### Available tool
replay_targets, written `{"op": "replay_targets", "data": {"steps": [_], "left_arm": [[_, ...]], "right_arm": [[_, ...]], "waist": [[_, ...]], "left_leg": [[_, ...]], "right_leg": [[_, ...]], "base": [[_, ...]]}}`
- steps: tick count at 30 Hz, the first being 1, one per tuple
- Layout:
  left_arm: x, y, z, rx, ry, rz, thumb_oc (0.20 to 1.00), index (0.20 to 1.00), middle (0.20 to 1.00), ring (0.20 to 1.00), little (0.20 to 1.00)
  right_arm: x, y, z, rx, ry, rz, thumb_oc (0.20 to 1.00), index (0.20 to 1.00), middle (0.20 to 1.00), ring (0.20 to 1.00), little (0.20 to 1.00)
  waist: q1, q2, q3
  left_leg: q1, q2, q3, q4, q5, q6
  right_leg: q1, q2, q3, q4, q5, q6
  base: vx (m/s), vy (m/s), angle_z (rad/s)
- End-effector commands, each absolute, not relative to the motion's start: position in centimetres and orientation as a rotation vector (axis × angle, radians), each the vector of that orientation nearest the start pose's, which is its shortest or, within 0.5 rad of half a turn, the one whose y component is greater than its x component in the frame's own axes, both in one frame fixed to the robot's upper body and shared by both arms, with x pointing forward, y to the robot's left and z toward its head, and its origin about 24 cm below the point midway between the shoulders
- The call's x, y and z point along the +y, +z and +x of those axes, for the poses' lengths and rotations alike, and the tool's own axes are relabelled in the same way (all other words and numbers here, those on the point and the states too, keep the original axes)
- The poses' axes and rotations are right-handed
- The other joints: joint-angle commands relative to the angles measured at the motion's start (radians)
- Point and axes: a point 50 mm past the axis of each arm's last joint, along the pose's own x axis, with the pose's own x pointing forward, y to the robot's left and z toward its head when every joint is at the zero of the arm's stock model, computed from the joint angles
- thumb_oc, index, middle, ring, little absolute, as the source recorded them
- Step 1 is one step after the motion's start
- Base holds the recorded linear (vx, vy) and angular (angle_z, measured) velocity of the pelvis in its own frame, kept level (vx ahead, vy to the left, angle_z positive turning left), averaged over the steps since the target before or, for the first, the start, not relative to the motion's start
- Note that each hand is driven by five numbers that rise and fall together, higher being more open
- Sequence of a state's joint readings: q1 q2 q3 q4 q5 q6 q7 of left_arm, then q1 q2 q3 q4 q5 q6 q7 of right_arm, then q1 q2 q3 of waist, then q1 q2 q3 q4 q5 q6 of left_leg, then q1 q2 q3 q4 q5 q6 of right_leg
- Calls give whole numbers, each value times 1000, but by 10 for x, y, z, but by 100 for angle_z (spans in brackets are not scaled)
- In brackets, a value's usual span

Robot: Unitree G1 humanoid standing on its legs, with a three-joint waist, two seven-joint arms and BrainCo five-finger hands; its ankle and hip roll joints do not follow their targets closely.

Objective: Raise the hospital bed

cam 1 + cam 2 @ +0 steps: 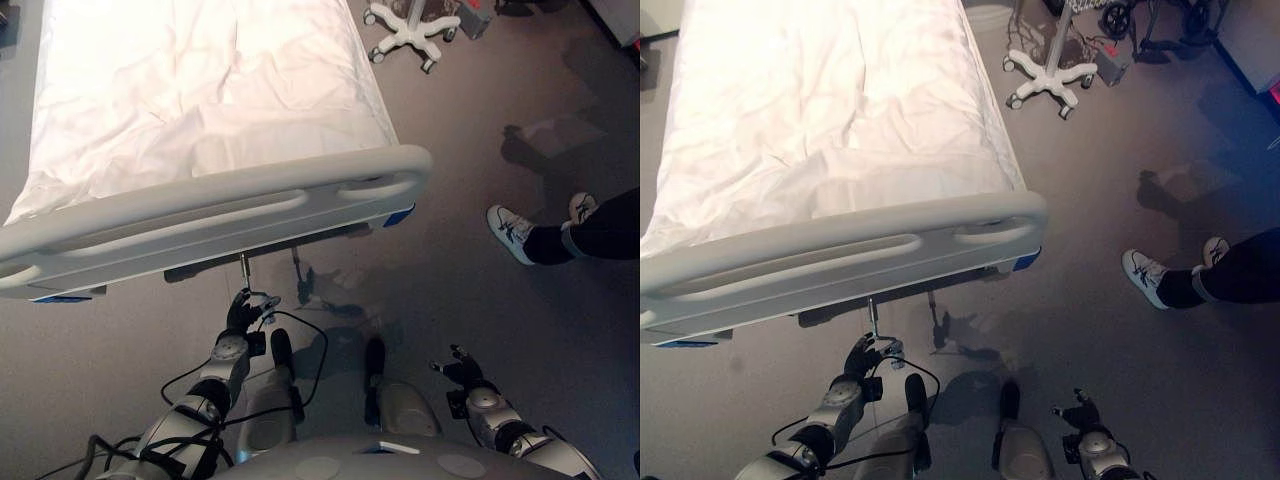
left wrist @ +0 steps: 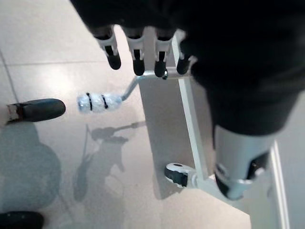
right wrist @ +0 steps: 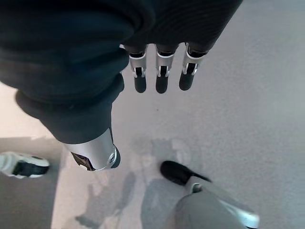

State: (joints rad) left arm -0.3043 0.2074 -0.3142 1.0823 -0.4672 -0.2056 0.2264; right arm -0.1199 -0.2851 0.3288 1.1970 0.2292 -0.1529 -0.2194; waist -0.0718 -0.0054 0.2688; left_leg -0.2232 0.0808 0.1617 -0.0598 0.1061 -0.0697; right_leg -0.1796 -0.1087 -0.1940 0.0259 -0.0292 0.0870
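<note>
Grey ward floor (image 1: 470, 320) | hospital bed (image 1: 200, 100) far-left, crank handle (image 2: 97, 102) folded out under its footboard (image 1: 210, 215) | left hand (image 1: 240, 312) near crank, fingers relaxed, gripping nothing | right hand (image 3: 159, 76) idle, open, near-right | risk: fingers catch only the crank arm and slip off in turning.

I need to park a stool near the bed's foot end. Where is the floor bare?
Bare floor lies between the footboard's corner and the person's shoes. By the crank handle under the footboard, where the left hand reaches, it is crowded. The wheeled stand base takes the floor beside the bed's long side.
</note>
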Motion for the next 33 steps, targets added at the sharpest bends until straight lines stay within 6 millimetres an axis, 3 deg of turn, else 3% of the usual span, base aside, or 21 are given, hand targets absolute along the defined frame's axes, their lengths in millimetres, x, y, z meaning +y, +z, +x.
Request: {"op": "replay_targets", "data": {"steps": [1,14,23,33], "left_arm": [[190,-72,268,504,256,17,1000,1000,1000,1000,1000],[195,-37,302,372,277,38,1000,1000,1000,1000,1000],[203,-21,318,337,322,43,1000,1000,1000,1000,1000],[212,-29,311,379,395,-56,1000,1000,1000,1000,1000]], "right_arm": [[-225,-126,175,799,-139,-378,1000,1000,1000,1000,1000],[-218,-107,201,650,-105,-379,1000,1000,1000,1000,1000],[-219,-97,207,586,-107,-372,1000,1000,1000,1000,1000],[-220,-89,214,540,-118,-355,1000,1000,1000,1000,1000]], "waist": [[-17,-53,23],[-39,-79,81],[-60,-107,107],[-59,-125,133]], "left_leg": [[-19,-66,-21,-3,23,42],[-108,-60,-17,12,40,38],[-186,-53,-23,23,55,35],[-228,-51,-38,29,65,34]], "right_leg": [[-116,0,39,-56,217,42],[-203,5,47,-49,238,44],[-281,8,43,-40,251,44],[-315,10,29,-37,259,42]], "base": [[-13,-5,-8],[-33,-8,-3],[-34,-16,-2],[-4,-4,0]]}}
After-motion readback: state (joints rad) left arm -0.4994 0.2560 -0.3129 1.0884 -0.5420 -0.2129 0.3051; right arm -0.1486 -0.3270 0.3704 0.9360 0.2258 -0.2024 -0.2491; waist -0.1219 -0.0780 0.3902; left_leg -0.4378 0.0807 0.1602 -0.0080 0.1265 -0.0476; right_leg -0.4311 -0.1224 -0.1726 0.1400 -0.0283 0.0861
